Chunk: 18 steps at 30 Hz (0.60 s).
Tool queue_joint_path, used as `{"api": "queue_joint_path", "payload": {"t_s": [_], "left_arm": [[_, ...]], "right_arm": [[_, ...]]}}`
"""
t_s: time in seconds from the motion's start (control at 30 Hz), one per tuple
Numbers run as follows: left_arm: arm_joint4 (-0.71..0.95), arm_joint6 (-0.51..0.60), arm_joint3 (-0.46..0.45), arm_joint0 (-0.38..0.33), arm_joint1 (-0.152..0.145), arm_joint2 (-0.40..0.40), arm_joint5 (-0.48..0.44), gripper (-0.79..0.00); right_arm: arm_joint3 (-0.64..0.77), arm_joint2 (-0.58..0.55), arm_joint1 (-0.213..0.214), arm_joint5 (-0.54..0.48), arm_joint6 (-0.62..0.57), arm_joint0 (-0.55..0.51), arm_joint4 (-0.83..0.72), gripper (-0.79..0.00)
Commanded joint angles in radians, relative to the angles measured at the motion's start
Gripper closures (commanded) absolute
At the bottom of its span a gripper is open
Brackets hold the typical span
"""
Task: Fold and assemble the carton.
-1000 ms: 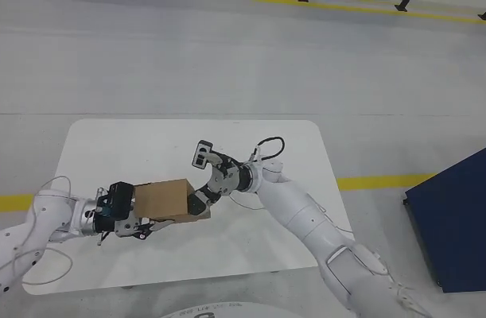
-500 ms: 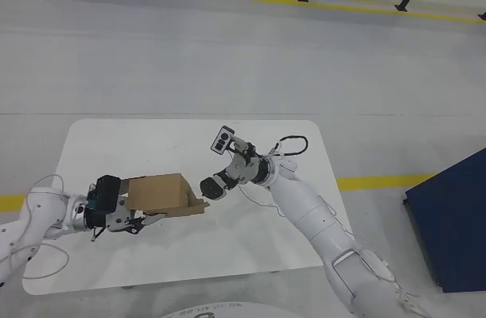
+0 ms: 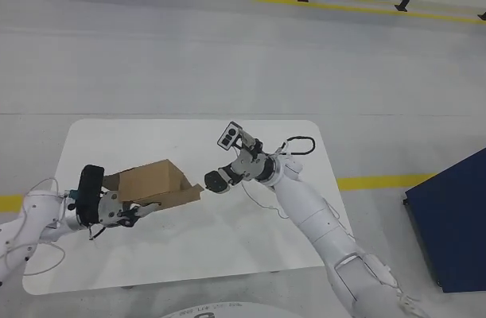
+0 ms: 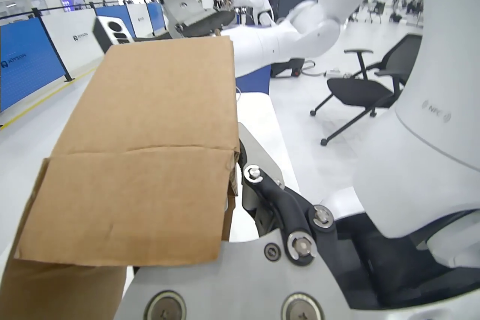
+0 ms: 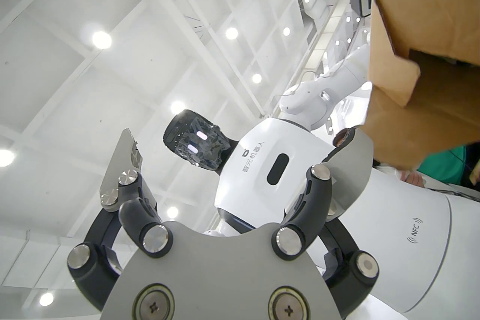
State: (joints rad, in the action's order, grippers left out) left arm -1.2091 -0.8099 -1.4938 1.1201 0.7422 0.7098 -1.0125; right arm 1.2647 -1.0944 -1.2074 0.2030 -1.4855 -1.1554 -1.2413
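Tilted carton [image 3: 151, 183] in the left jaws

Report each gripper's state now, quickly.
Left gripper: closed on the brown cardboard carton, holding it.
Right gripper: open, holding nothing, just beside the carton's end.

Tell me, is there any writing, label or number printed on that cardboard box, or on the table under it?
Carton: none. Every face in view is plain brown cardboard, with no word, label, number or sign.
Table: none. Its white top bears no print.
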Motion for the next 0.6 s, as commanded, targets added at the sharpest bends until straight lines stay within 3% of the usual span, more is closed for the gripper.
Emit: {"api": "queue_joint_path", "payload": {"t_s": [0.0, 0.1, 0.3, 0.57], "left_arm": [[0.084, 0.002, 0.01, -0.011, -0.005, -0.012, 0.0, 0.0], [0.165, 0.002, -0.003, -0.021, -0.014, -0.026, 0.0, 0.0], [0.172, 0.002, -0.034, -0.057, -0.033, -0.081, 0.0, 0.0], [0.173, 0.002, -0.083, -0.093, -0.055, -0.153, 0.0, 0.0]], "right_arm": [[0.006, -0.014, 0.003, -0.002, 0.023, -0.009, 0.008, -0.785], [0.02, -0.011, 0.002, -0.005, 0.069, -0.012, 0.027, -0.785], [0.006, 0.022, -0.01, 0.026, 0.114, 0.01, 0.02, -0.785], [-0.019, 0.049, -0.021, 0.055, 0.101, 0.033, 0.01, -0.785]]}}
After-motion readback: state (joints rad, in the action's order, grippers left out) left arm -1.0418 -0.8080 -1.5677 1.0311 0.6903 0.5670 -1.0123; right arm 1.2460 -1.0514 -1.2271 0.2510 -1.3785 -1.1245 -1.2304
